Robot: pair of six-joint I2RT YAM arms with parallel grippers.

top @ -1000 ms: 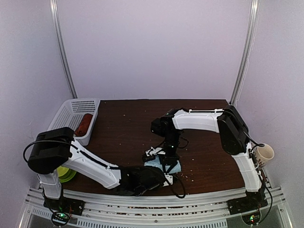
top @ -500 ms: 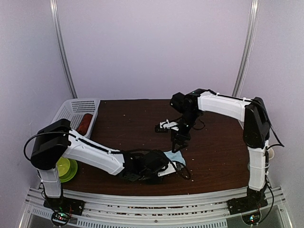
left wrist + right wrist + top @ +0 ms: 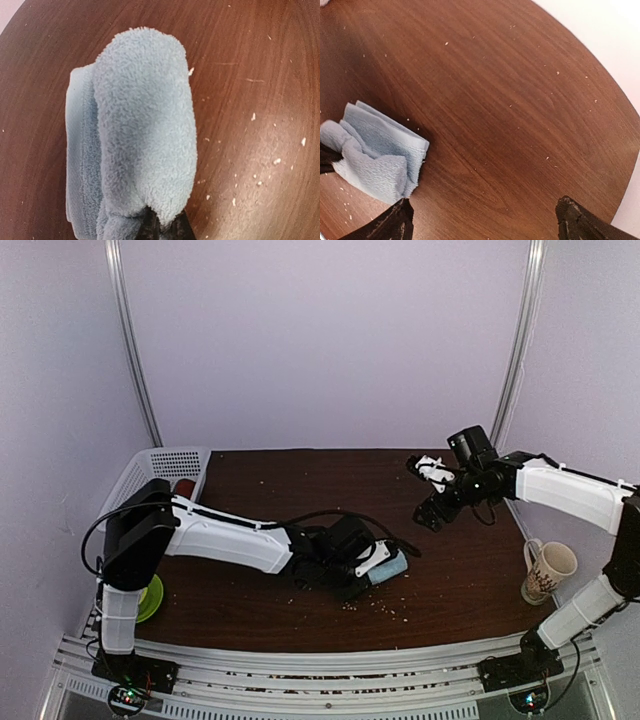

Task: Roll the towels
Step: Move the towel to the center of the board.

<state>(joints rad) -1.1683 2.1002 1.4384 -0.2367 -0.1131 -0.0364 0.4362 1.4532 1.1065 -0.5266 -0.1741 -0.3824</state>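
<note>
Grip belongs to your left arm, jaws clamped on one end of the rolled light-blue towel well right of the basket, its long axis running straight out from them; your right arm's jaws gape empty, farther right.

The light-blue towel lies bunched on the table, the left gripper clamped on its left end. Beyond it, rightward, the right gripper hangs spread wide. Far to its left a basket holds the red towel; a mug stands to its right.
</note>
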